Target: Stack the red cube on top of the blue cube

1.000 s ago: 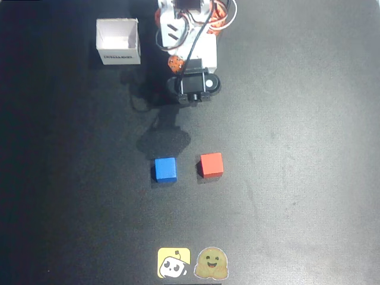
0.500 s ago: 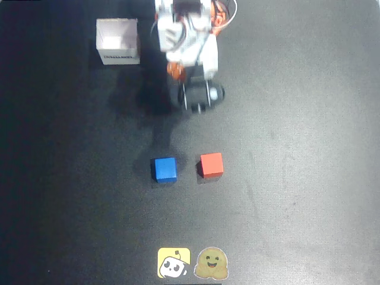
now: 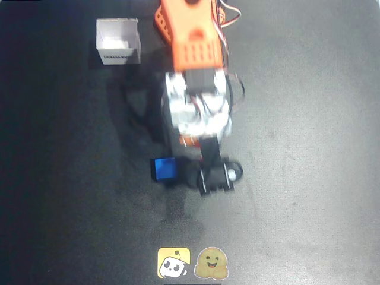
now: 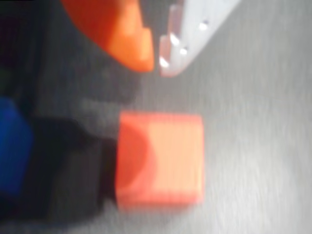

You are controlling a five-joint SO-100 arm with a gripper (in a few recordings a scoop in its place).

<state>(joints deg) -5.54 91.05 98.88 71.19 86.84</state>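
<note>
In the wrist view we see the fingers (image 4: 155,56) at the top of the picture: an orange finger (image 4: 117,34) on the left and a pale, whitish finger (image 4: 187,34) on the right. Their tips sit nearly together, with only a thin dark slit between them, so we read the fingers as closed and gripping nothing. Nothing lies between the tips, and they touch neither cube.

The red cube (image 4: 161,158) lies on the grey desk (image 4: 263,146) just below the fingertips in that view, apart from them, with a shadow falling across its left part. The blue cube (image 4: 12,146) shows at the left edge of the same view, separated from the red cube by a band of dark shadow; the picture is blurred, so we cannot tell whether the two cubes touch.

In the overhead view the orange and white arm (image 3: 196,71) reaches down the middle of the dark desk (image 3: 309,148), and its dark wrist end (image 3: 217,175) hangs just to the right of the blue cube (image 3: 164,168). A white box (image 3: 118,41) with its top open stands at the upper left, well apart from the cubes. Two stickers, one yellow (image 3: 173,263) and one brownish (image 3: 212,263), lie near the bottom edge.
</note>
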